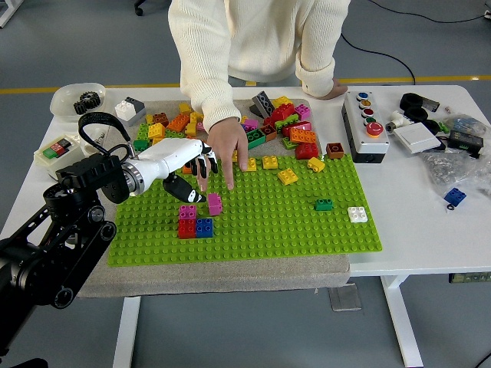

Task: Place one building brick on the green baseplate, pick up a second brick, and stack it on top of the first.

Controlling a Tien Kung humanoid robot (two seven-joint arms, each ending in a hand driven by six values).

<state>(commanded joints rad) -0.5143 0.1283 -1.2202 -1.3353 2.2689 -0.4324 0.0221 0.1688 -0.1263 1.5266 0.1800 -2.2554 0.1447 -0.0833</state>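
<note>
A person's hand (228, 149) reaches over the green studded baseplate (307, 222) as the robot's white left hand (186, 170), fingers loosely spread and empty, hovers just beside a small, light, rigid magenta plastic brick (215, 204), best pinched across its smooth sides.

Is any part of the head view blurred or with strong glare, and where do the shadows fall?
Head view: lighting is even and soft, with no strong glare on the green baseplate. The person's hand and the left hand look slightly soft, the bricks sharp. Faint shadows lie under both hands; a darker shadow falls on the floor below the table.
</note>
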